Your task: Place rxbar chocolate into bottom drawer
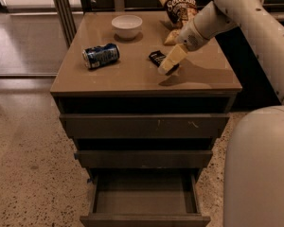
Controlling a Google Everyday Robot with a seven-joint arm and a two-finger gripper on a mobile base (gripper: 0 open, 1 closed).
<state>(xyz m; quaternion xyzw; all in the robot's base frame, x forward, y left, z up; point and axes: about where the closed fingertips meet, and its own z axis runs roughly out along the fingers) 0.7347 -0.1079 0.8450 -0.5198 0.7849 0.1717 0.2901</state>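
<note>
The rxbar chocolate is a small flat black bar lying on the cabinet top, right of centre. My gripper reaches in from the upper right and sits low over the bar's near end, covering part of it. The bottom drawer is pulled out under the two upper drawers, and its grey-brown tray shows nothing inside.
A blue soda can lies on its side at the left of the cabinet top. A white bowl stands at the back. A chip bag is behind my arm. The top drawer and middle drawer are slightly out. My base fills the lower right.
</note>
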